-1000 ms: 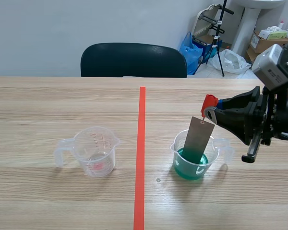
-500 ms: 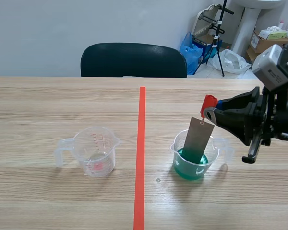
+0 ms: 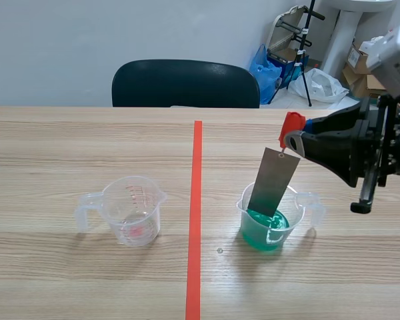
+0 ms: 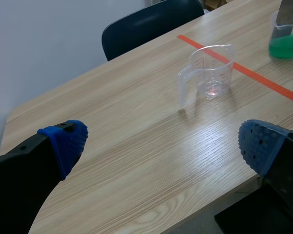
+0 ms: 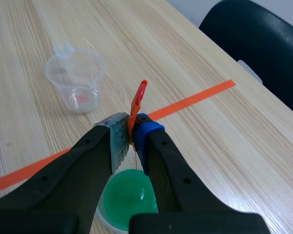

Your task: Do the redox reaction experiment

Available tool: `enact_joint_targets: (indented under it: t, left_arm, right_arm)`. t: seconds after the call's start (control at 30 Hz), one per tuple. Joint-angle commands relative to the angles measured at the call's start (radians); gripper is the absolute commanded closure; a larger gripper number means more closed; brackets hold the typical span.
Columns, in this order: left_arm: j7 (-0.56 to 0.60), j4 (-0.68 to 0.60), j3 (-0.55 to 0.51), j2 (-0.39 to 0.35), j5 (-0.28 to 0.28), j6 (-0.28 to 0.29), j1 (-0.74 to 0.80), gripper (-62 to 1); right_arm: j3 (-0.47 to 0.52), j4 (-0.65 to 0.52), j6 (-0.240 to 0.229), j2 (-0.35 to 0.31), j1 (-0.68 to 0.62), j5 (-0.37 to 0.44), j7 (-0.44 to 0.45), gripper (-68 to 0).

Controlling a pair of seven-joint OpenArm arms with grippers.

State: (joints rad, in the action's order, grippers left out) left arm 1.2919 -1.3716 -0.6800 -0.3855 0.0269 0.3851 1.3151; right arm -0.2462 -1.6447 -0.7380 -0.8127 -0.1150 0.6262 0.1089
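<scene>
At the far left, the left gripper (image 4: 164, 142) is held wide open above the table (image 3: 53, 147), with nothing between its blue pads. It is set well apart from the work and is best left there. An empty cup (image 3: 130, 210) of clear plastic is seen left of the tape line (image 3: 196, 200), upright, with its handle turned away from the line.

Right of the line, a cup of green liquid (image 3: 270, 223) is set upright. A metal strip (image 3: 273, 182) is hung into it at a tilt. Its lower end is inside the rim, but whether it is touching the liquid cannot be told. The strip is hung from a red tab (image 3: 292, 139), and the right gripper (image 3: 295, 145) is closed tight on that tab.

The step in hand is judged to be the lifting of the strip out of the cup. Any travel is best made straight up or down, slowly, so that the swinging strip is not knocked against the rim and the light cup is not tipped. As the strip is raised, it should be paused over the cup so that drips are caught.
</scene>
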Motion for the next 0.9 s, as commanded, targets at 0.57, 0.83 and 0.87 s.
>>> enact_joint_targets:
  t: [0.57,0.83,0.87]
  left_arm:
    - [0.016,-0.004,0.005,0.0,-0.006,-0.002,0.002,-62.3]
    - [0.012,-0.004,0.005,0.0,-0.006,-0.002,0.002,-62.3]
    - [0.012,-0.004,0.005,0.0,-0.006,-0.002,0.002,-62.3]
  right_arm:
    - [0.162,-0.22,-0.008,-0.099,-0.01,0.296,-0.274,-0.8]
    - [0.291,-0.319,-0.008,-0.098,-0.091,0.322,-0.326,-0.8]
    - [0.306,-0.328,-0.008,-0.098,-0.097,0.336,-0.338,-0.8]
